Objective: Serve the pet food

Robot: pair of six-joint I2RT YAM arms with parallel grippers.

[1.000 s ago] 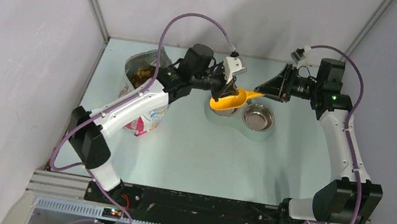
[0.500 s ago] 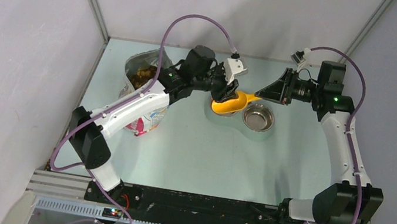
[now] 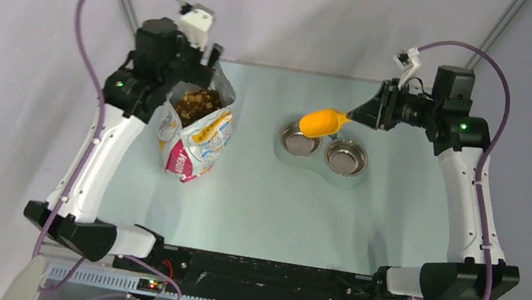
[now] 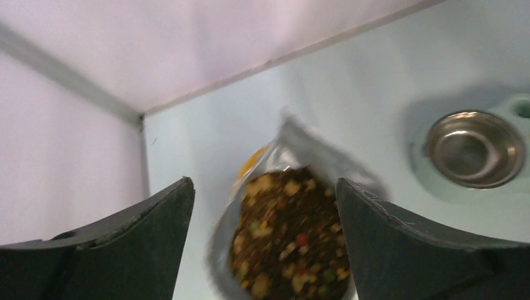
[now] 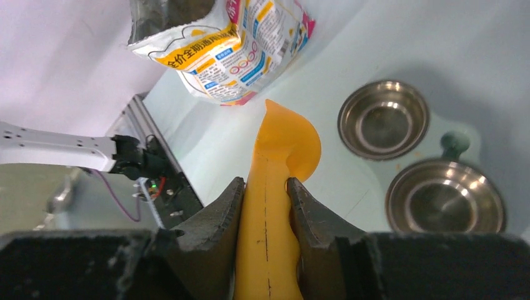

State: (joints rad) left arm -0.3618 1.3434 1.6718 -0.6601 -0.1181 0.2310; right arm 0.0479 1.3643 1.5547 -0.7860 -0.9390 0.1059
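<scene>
Sitting in the open top of the bag [image 3: 195, 147], the pet food [image 3: 197, 101] is at the far left of the table [image 3: 256, 196]. The bag stands up tall. Its long way runs up and down, and its mouth points up. The left claw [image 4: 262, 187] hangs right above the food with its fingers wide apart and nothing in them, so that arm is nearer. The scoop [image 3: 323, 121] is well apart from the food, off to the right, up by the left bowl [image 3: 301, 141]. The right claw [image 5: 265, 187] is clamped on its handle. The scoop lies sideways across the table, with its cup end pointing left toward the bag. The next move likely carries it left, then down into the bag's mouth.
</scene>
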